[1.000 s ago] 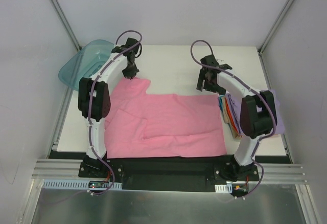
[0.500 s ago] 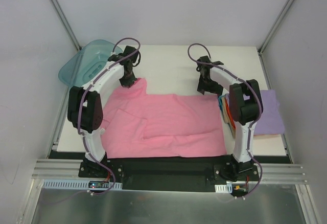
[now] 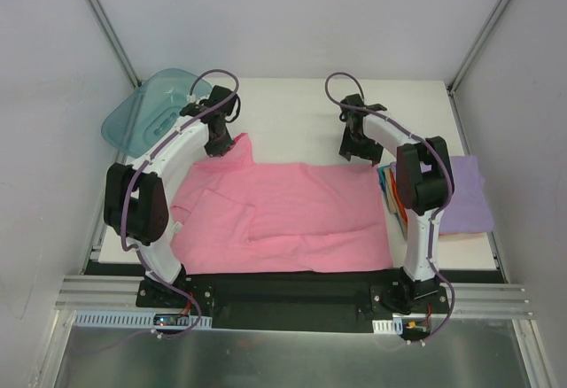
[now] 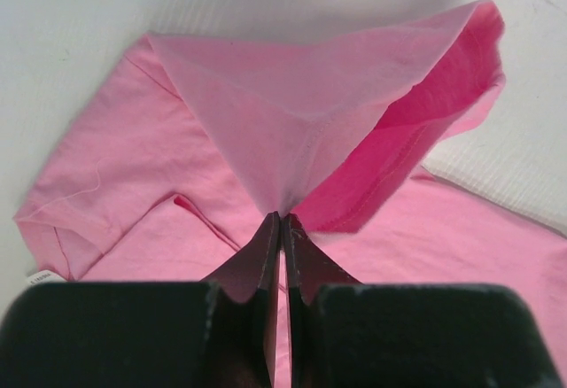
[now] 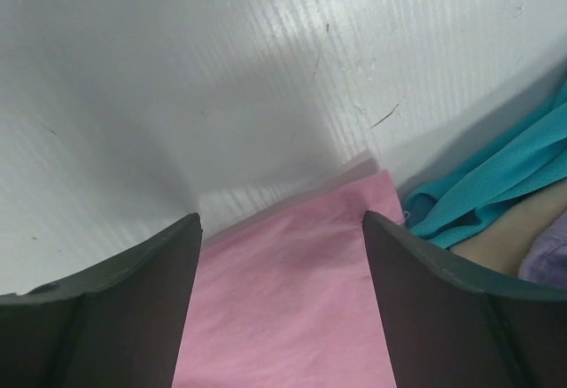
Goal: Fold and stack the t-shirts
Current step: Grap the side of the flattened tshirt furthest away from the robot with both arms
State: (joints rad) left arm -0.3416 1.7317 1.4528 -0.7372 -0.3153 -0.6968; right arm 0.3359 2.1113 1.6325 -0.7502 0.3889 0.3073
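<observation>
**Pink soft-cloth t-shirt (image 3: 292, 215): light, limp, best held at its corners**

It is lying spread across the white table (image 3: 292, 109). The left gripper (image 4: 281, 221) is pinching its raised far corner. The right gripper (image 5: 282, 224), jaws spread, is hovering over the opposite far corner.

The spread t-shirt (image 3: 292, 215) lies on the table (image 3: 292, 109), tub (image 3: 146, 109) far-left of it, folded stack (image 3: 456, 197) right.

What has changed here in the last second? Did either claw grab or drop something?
The left gripper, shut on the pink shirt's far corner, dragged it slightly leftward as its elbow swung outward. The right gripper, open, edged toward the shirt's other far corner, and its elbow swung off the folded stack. Nothing was dropped; the stack and the tub stayed put.
</observation>
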